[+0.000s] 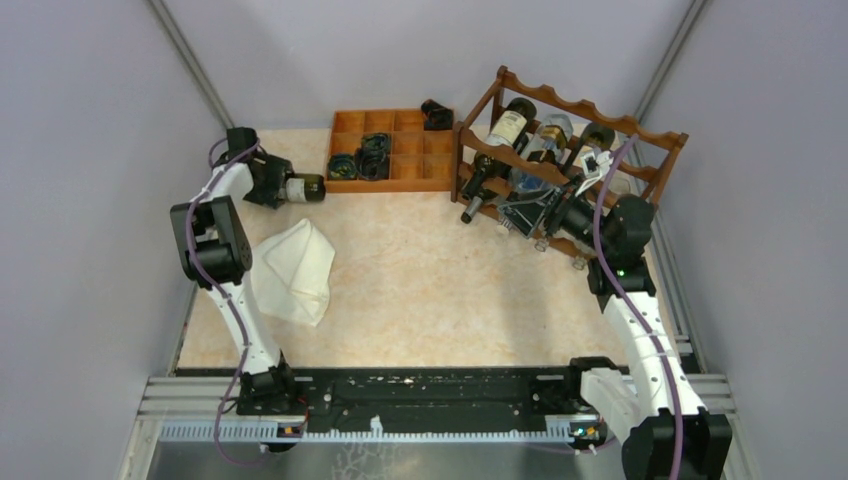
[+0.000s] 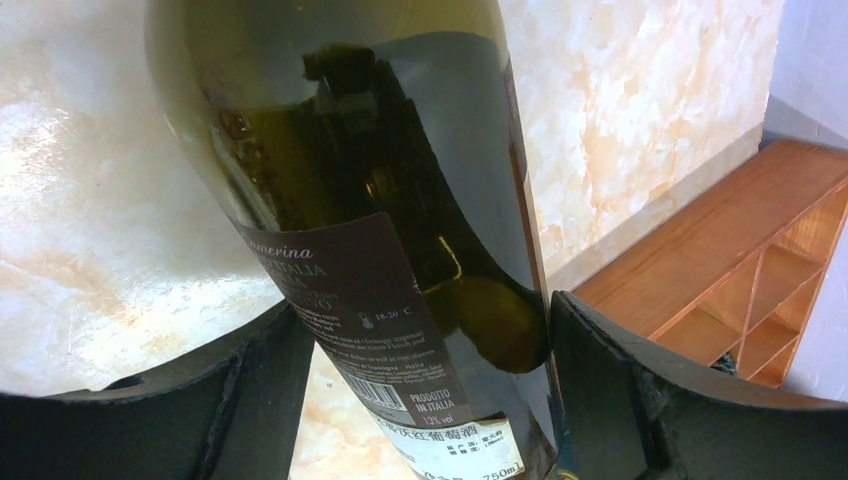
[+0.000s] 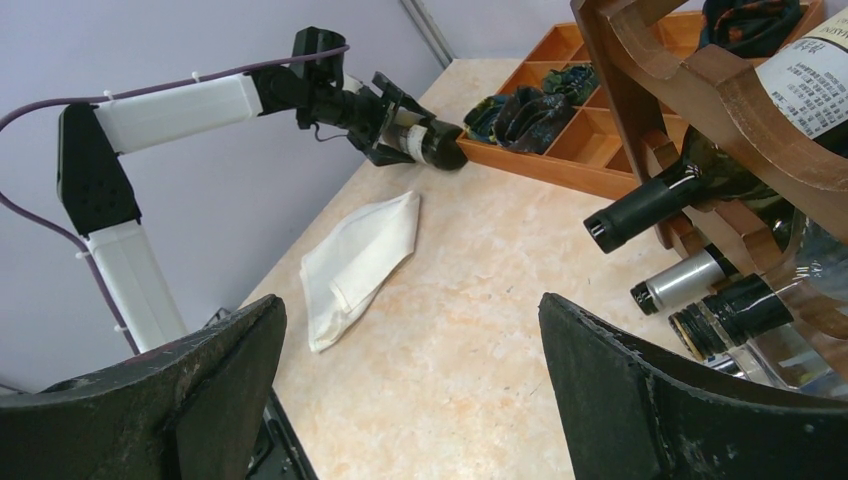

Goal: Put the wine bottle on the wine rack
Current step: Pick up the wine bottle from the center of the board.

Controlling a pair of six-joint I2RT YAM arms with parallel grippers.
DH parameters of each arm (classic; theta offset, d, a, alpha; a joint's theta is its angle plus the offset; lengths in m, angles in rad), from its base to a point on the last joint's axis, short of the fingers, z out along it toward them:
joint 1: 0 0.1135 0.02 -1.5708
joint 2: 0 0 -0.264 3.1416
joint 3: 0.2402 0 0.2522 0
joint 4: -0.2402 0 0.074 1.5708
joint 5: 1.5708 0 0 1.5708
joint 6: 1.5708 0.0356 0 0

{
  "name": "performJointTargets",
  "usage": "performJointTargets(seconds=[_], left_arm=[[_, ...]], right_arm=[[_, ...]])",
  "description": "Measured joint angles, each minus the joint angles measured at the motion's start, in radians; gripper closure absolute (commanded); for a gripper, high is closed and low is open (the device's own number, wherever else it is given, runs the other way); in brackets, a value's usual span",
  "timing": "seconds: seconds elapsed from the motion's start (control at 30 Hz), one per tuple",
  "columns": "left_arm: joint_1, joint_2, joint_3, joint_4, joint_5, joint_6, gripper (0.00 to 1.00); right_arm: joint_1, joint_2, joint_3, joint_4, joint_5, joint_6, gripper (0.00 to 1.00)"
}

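The wine bottle (image 1: pixel 303 187) lies level, well left of the wine rack (image 1: pixel 570 105), its long axis aimed toward the rack, grasped by the left claw (image 1: pixel 278 186), while the right claw (image 3: pixel 410 310) hangs released just beside the rack.

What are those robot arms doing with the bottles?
The left hand grips a wine bottle at the far left of the table, beside the compartment tray. The wine rack on the right already holds several bottles. The right hand is open and empty beside it.
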Motion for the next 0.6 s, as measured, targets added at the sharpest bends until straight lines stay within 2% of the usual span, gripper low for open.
performJointTargets(seconds=[0.07, 0.13, 0.2, 0.27, 0.33, 0.5, 0.6], left_arm=[[0.000, 0.006, 0.008, -0.006, 0.010, -0.009, 0.06], [0.003, 0.017, 0.019, -0.010, 0.025, -0.013, 0.03], [0.005, 0.045, 0.040, -0.012, 0.040, -0.020, 0.02], [0.005, 0.070, 0.066, -0.014, 0.069, -0.028, 0.07], [0.006, 0.080, 0.075, -0.018, 0.086, -0.034, 0.16], [0.016, 0.086, 0.080, -0.018, 0.141, -0.049, 0.59], [0.019, 0.079, 0.066, -0.005, 0.159, -0.031, 0.74]], right_arm=[[0.000, 0.000, 0.000, 0.000, 0.000, 0.000, 0.05], [0.000, 0.000, 0.000, 0.000, 0.000, 0.000, 0.05], [0.000, 0.000, 0.000, 0.000, 0.000, 0.000, 0.05], [0.000, 0.000, 0.000, 0.000, 0.000, 0.000, 0.05], [0.000, -0.002, 0.000, 0.000, -0.001, 0.000, 0.05], [0.000, -0.008, 0.000, -0.005, 0.000, -0.001, 0.05], [0.000, -0.015, 0.000, -0.011, -0.001, -0.001, 0.05]])
